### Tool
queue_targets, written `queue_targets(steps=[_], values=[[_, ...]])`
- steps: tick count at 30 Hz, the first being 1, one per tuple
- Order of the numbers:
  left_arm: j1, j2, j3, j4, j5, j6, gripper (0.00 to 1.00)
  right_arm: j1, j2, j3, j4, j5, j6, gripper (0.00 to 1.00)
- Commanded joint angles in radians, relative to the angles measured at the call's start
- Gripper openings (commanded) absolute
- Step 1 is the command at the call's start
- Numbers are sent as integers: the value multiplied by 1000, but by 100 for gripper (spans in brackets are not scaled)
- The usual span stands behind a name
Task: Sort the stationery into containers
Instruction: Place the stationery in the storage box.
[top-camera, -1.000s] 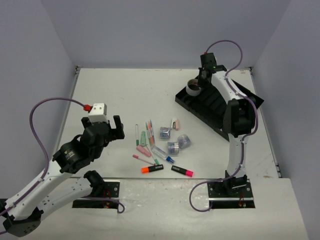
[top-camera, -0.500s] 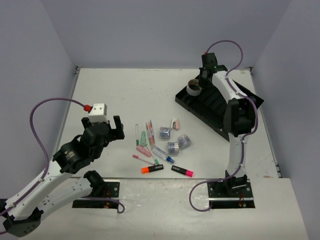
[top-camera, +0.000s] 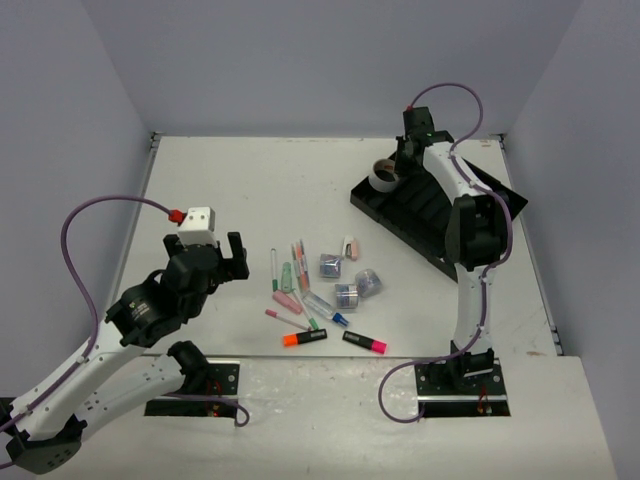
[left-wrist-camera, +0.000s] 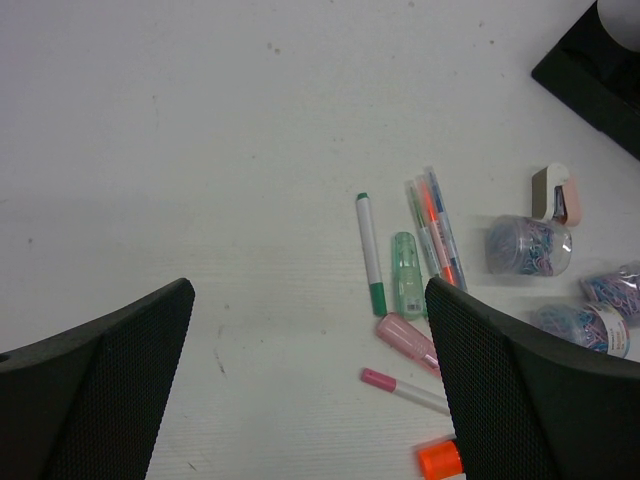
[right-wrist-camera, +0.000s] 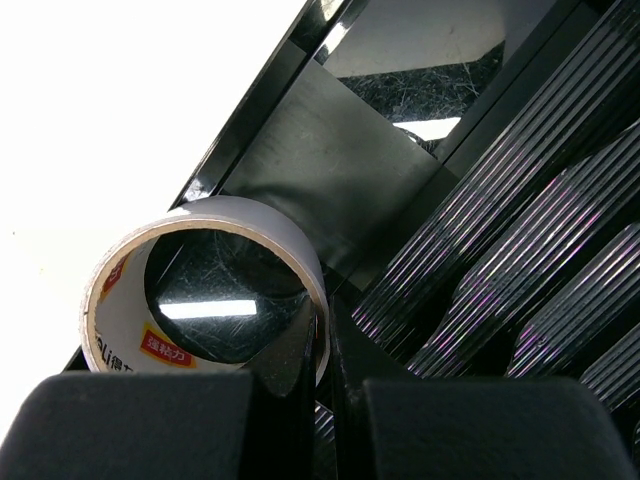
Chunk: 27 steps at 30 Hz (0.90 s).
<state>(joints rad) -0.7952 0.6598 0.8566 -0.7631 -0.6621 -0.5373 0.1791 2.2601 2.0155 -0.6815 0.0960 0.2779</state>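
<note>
Precariously, the tape ring (right-wrist-camera: 160, 345) was pinched by its wall in the right gripper (right-wrist-camera: 330, 375) over an end compartment of the tray (right-wrist-camera: 330, 150) and could be sent rolling out if released on edge, while the left gripper (left-wrist-camera: 308, 300) was held open short of the pens (left-wrist-camera: 370, 255).

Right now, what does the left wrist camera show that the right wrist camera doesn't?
Only left wrist: the open left gripper over the table, a green-tipped pen and a clear tub among loose stationery. Only right wrist: the right gripper pinching the tape ring by its wall, and ribbed compartments. Both: the black tray.
</note>
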Motion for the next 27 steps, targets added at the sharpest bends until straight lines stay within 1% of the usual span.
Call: queue_targets(steps=[1, 11, 19, 25, 27], values=[[-3, -9, -4, 50, -14, 20, 100, -4, 9, 32, 16, 35, -16, 0], [-3, -2, -4, 51, -12, 20, 100, -6, -32, 3, 16, 74, -23, 0], [-4, -6, -4, 50, -14, 19, 100, -7, 58, 86, -54, 88, -43, 0], [-3, -5, -4, 51, -13, 20, 100, -7, 55, 88, -54, 90, -48, 0], [-4, -5, -4, 51, -13, 20, 100, -6, 56, 94, -57, 116, -48, 0]])
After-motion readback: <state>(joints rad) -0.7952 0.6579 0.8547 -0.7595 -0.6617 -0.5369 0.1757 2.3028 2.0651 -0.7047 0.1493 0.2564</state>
